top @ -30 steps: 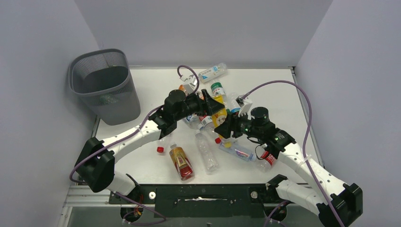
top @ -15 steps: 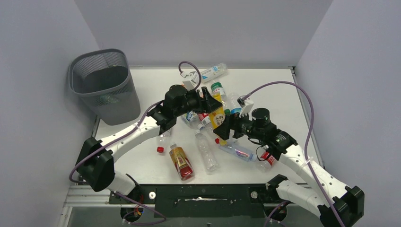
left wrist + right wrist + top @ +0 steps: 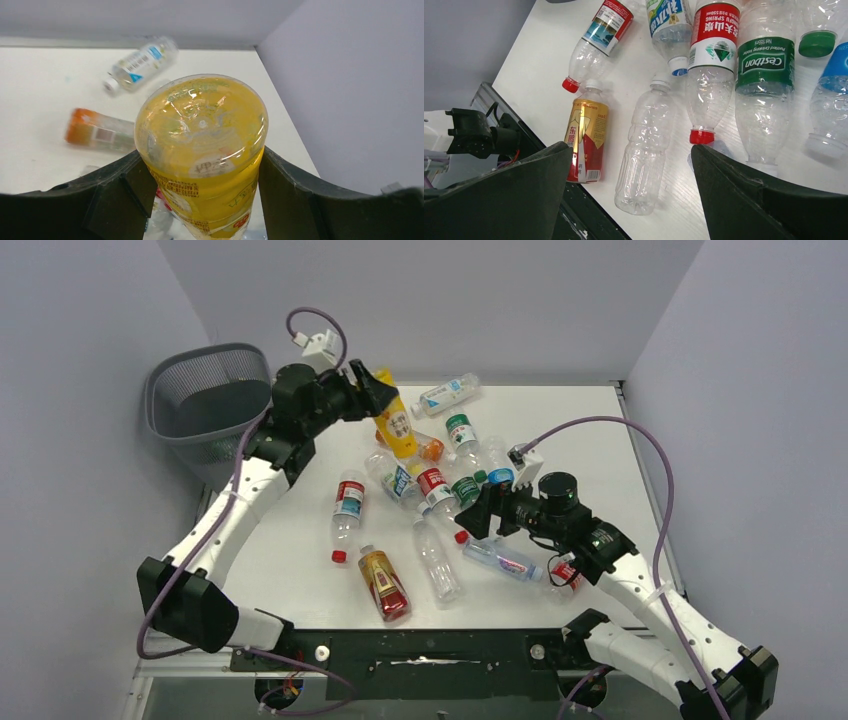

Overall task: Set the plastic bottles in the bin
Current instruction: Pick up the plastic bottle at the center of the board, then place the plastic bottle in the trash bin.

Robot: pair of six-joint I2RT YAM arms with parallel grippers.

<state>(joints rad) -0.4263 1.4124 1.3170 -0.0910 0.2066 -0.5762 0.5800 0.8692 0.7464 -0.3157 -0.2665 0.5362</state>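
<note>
Yellow up top: the left gripper [image 3: 380, 392] is clamped on the yellow bottle [image 3: 398, 428], held tilted above the table [image 3: 300, 570], at three o'clock from the bin [image 3: 200, 410]. The right gripper [image 3: 476, 518] hangs over the mid-table bottle pile [image 3: 440, 485].

Left wrist: that bottle's base is wedged between both fingers [image 3: 120, 192].

Right wrist: jaws spread wide, nothing held, over a clear unlabelled bottle [image 3: 644, 150], with the green Cestbon bottle [image 3: 764, 75] at one o'clock.

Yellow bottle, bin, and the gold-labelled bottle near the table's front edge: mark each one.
yellow bottle [image 3: 396, 422], top external view, on its label.
bin [image 3: 205, 368], top external view, on its back mesh wall.
gold-labelled bottle [image 3: 585, 135], right wrist view, on its label.
</note>
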